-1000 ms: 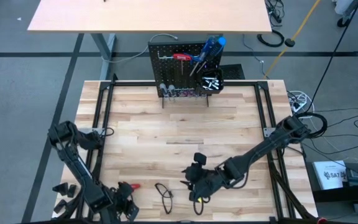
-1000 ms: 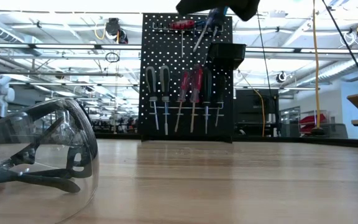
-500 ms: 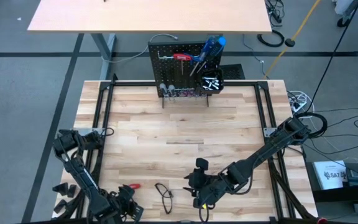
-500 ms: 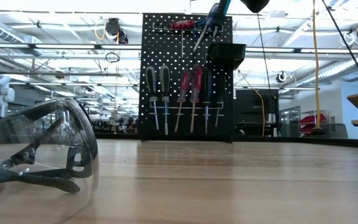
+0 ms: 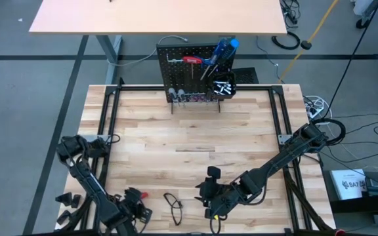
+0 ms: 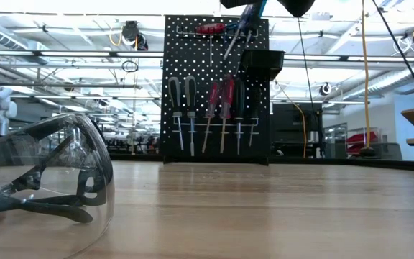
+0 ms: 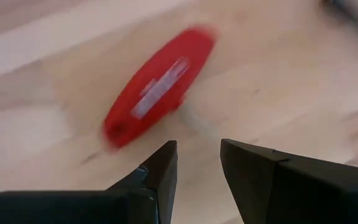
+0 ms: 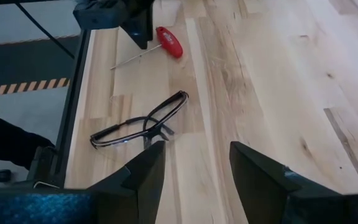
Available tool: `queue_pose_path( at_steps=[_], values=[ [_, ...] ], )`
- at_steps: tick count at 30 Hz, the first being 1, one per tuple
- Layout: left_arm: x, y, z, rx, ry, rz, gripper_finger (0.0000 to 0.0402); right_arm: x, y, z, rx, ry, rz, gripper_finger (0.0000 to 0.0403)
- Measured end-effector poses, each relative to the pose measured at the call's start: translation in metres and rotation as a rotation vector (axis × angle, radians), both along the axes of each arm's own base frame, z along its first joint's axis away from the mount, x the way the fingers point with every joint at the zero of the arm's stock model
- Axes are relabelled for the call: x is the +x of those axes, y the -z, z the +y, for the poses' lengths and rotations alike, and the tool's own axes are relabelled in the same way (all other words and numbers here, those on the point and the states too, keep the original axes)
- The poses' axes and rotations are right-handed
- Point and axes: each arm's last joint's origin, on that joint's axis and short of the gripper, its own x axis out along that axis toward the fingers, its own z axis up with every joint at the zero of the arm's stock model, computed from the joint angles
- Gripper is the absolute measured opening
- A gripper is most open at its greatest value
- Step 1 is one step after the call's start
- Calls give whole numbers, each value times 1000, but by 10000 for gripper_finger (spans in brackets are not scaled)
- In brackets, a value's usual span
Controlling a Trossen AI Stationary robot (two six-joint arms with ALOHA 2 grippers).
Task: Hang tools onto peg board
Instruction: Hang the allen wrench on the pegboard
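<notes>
My left claw (image 7: 197,168) is hovering low over the near left part of the bench (image 5: 195,131), fingers parted with nothing between them, just beside the red-handled screwdriver (image 7: 157,87), which is lying flat on the wood with its thin shaft pointing away from the handle. My right claw (image 8: 194,168) is waiting near the front middle of the bench, also unclenched and empty, looking toward the safety glasses (image 8: 142,121) lying between the two claws. The peg board (image 5: 195,69) is standing upright at the far edge, with the other tools (image 6: 210,111) hanging on it.
</notes>
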Motion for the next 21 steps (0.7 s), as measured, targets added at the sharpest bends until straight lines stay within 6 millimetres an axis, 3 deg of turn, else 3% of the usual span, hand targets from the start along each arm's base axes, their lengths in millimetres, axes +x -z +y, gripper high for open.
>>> queue_pose_path(
  at_steps=[7, 21],
  values=[
    [16, 2, 8, 25, -17, -48, 130, 0, 0, 0, -13, -9, 1, 171],
    [10, 12, 9, 23, -38, 19, 130, 0, 0, 0, -15, -8, 4, 171]
  ],
)
